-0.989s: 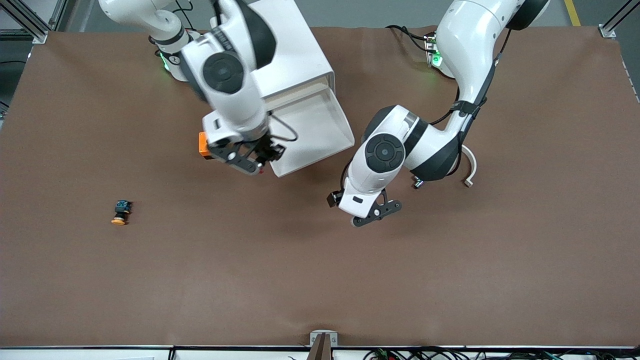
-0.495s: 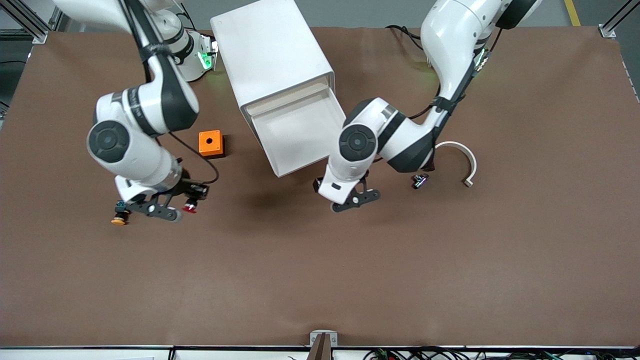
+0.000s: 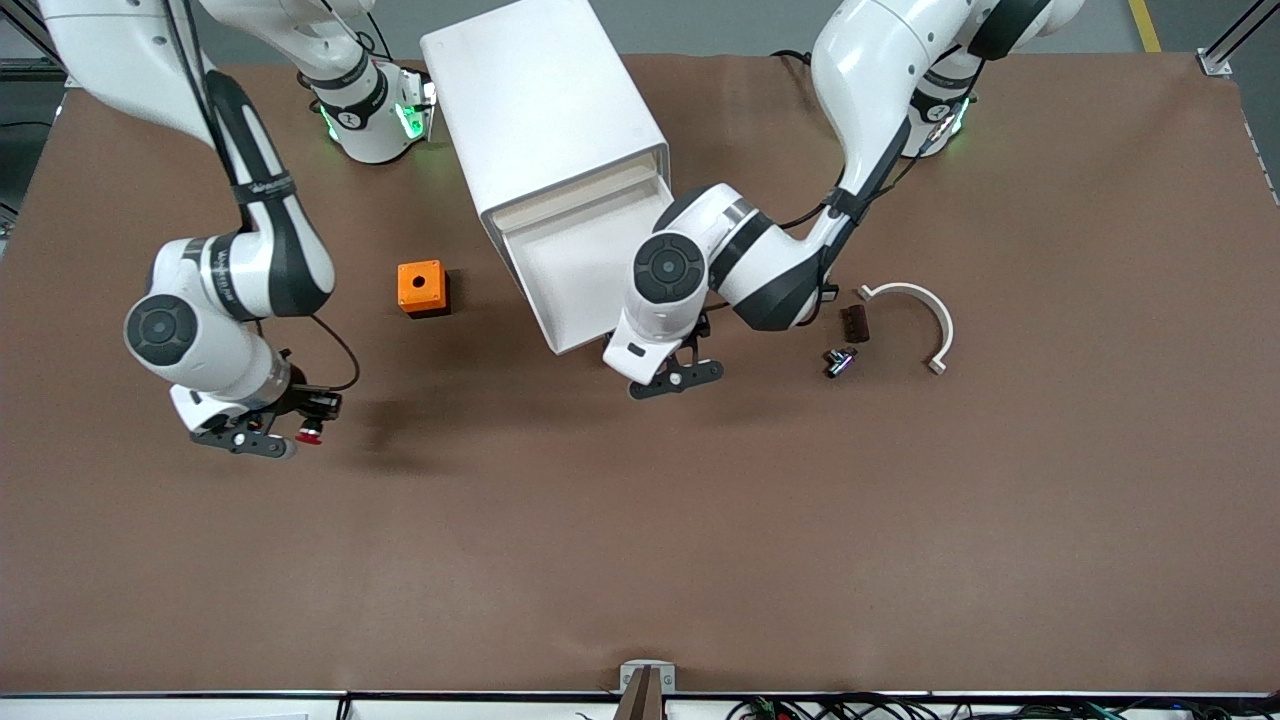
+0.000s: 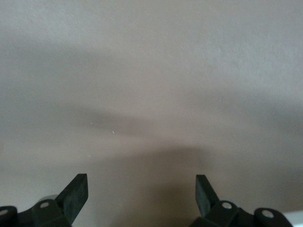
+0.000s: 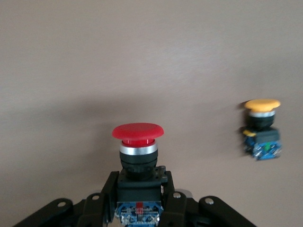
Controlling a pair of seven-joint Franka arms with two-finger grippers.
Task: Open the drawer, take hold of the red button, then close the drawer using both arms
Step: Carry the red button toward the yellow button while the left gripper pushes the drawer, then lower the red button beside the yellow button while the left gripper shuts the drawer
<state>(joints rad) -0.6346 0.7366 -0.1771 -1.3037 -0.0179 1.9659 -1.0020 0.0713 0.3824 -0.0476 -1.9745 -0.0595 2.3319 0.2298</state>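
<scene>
Right pincer (image 3: 300, 428) clamped on the red button (image 5: 138, 142) over the desk (image 3: 640, 550), left pincer (image 3: 672, 375) spread wide, empty, just before the open drawer (image 3: 590, 262)

The right arm reaches toward its own end of the table, its gripper (image 3: 285, 432) low over the mat, fingers clamped on the button (image 5: 138, 142). The left arm bends forward, its gripper (image 3: 676, 375) spread wide, empty.

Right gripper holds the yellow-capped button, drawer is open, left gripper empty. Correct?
Not quite: the right gripper holds the red-capped button, as the right wrist view shows. The drawer is open, and the left gripper is open and empty.
</scene>
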